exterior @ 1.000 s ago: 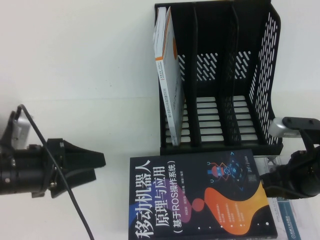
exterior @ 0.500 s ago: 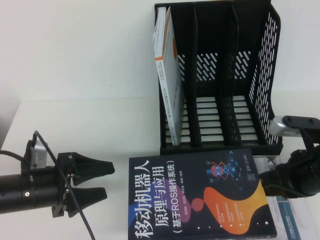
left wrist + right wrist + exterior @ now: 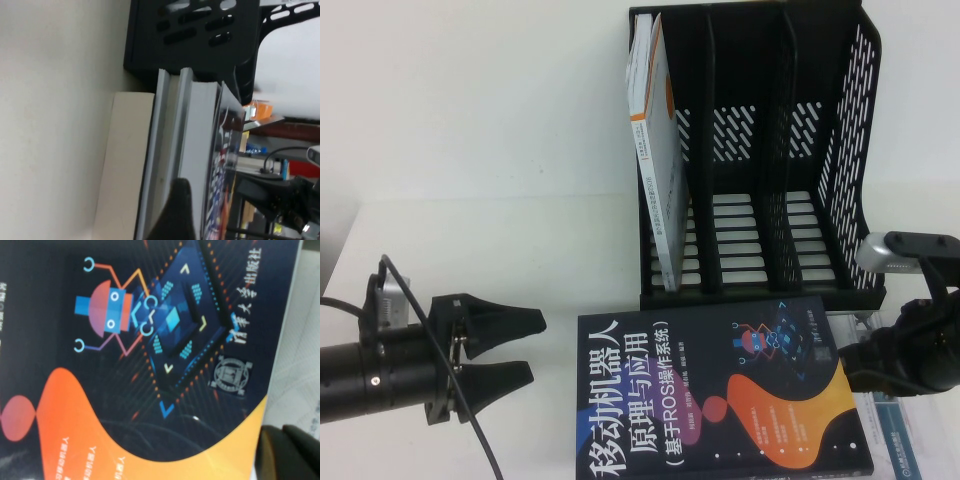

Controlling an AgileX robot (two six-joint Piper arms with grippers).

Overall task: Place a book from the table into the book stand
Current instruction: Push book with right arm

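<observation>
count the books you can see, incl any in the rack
4, perhaps more hidden. The book lies flat before the book stand; a white book stands in its leftmost slot; another book peeks out under the right gripper; one more lies in the stack under the flat book.

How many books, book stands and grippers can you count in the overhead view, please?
Books: 3 - the dark book on the table, a white book partly under it, and a white-and-orange book upright in the stand's leftmost slot.
Book stands: 1 - the book stand.
Grippers: 2 - the left gripper, open, left of the dark book; the right gripper at its right edge.
Total: 6
</observation>
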